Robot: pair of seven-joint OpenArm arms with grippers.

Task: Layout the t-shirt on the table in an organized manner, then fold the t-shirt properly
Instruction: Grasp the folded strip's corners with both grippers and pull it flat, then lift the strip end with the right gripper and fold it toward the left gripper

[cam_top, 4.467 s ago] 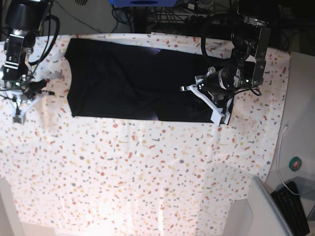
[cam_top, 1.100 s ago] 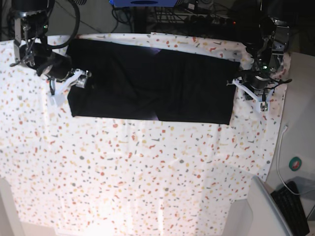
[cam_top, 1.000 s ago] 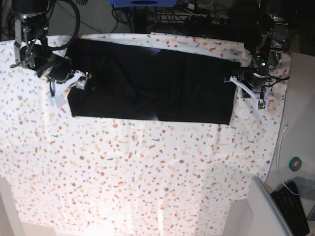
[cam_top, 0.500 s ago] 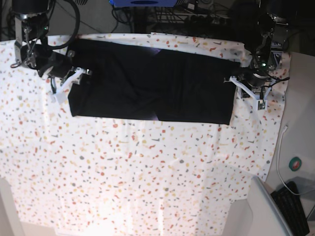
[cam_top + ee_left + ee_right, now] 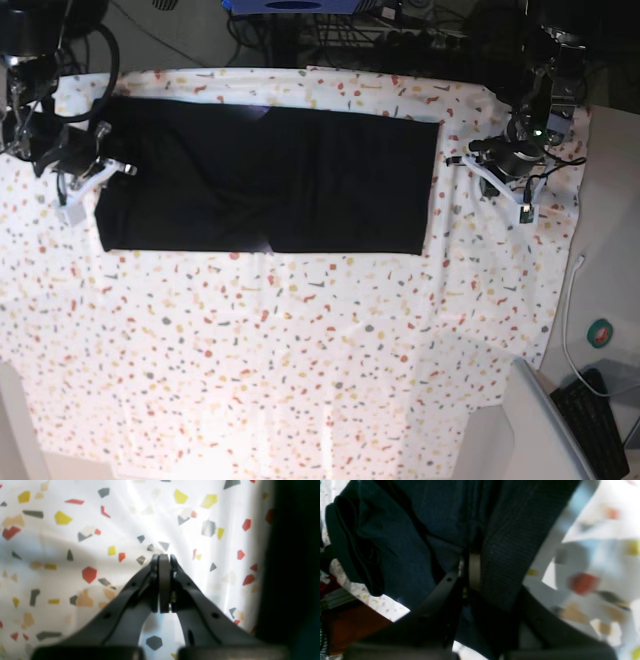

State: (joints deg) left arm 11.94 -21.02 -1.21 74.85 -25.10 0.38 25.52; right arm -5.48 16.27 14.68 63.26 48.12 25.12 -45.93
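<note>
Item: t-shirt, black, folded into a long band, lying across the far part of the bench, speckled white cloth.
Right hand: at the band's left end, pinching a fold of the fabric between its fingers.
Left hand: pressed together, nothing held, over bare cloth just right of the band.

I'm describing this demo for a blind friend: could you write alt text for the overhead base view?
A black t-shirt, folded into a long band, lies across the far part of a speckled table. The right gripper is shut on the shirt's end at the picture's left; the left gripper, shut and empty, sits beyond the other end.
</note>
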